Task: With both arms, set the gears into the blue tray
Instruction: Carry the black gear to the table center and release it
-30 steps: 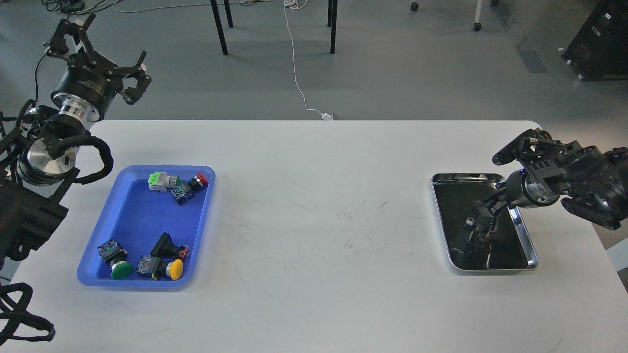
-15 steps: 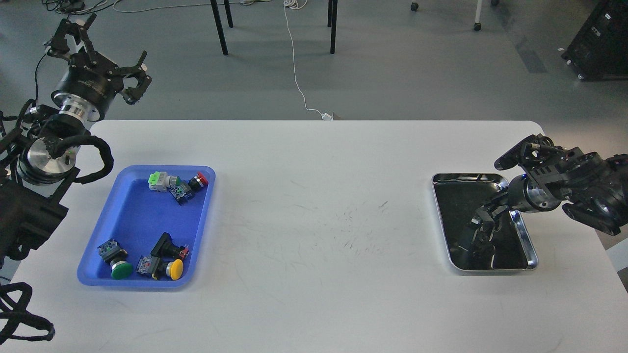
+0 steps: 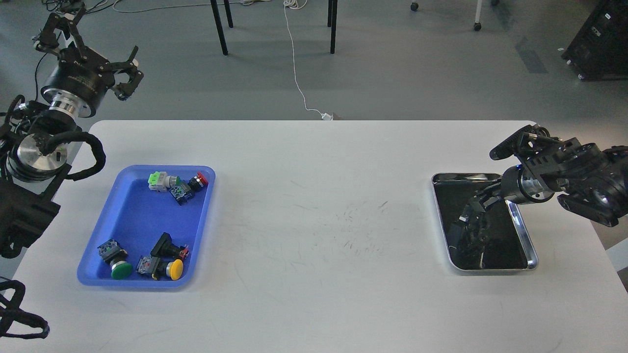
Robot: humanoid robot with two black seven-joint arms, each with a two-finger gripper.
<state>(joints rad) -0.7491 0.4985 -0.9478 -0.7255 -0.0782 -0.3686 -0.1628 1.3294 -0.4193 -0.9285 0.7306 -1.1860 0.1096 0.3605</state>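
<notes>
White tabletop (image 3: 314, 206) fills the head view, grey floor beyond. At lower left sits the blue tray (image 3: 142, 225), holding only push-button switches (image 3: 167, 262); no gears are discernible anywhere. At right, the right gripper (image 3: 473, 212) dips into the steel tray (image 3: 532, 255); dark on dark, I cannot tell its fingers' state. At upper left the left gripper (image 3: 86, 41) hangs spread wide, empty. Risk: reflections probably mask a tiny gear, causing a missed pinch.

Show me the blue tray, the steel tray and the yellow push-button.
blue tray (image 3: 132, 215), head view, bare floor.
steel tray (image 3: 525, 235), head view, right rim.
yellow push-button (image 3: 176, 267), head view, its cap.
</notes>
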